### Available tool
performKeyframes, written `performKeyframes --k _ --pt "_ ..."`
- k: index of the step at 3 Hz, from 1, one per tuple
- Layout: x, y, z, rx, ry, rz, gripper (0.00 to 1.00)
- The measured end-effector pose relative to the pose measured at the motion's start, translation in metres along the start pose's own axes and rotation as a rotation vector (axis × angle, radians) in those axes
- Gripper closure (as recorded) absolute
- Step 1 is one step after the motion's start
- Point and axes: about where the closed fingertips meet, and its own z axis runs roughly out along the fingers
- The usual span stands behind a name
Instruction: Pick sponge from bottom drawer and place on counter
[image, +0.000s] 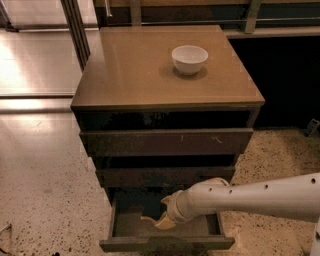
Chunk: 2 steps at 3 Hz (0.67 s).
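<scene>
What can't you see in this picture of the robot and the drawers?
All in the camera view:
Sponge: not to be seen. The pincer and arm reach into the open bottom drawer and cover part of its floor. The back lies in shadow.
Two upper drawers: their insides are hidden behind their fronts.
Arm: cut off by the right edge.
</scene>
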Motion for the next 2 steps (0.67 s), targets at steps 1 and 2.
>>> performKeyframes --k 1,2 --pt "0.0 0.0 0.0 0.0 0.0 -0.001 1.0" --pt "-0.006 -0.004 -0.016 -0.007 -0.017 -0.011 1.0"
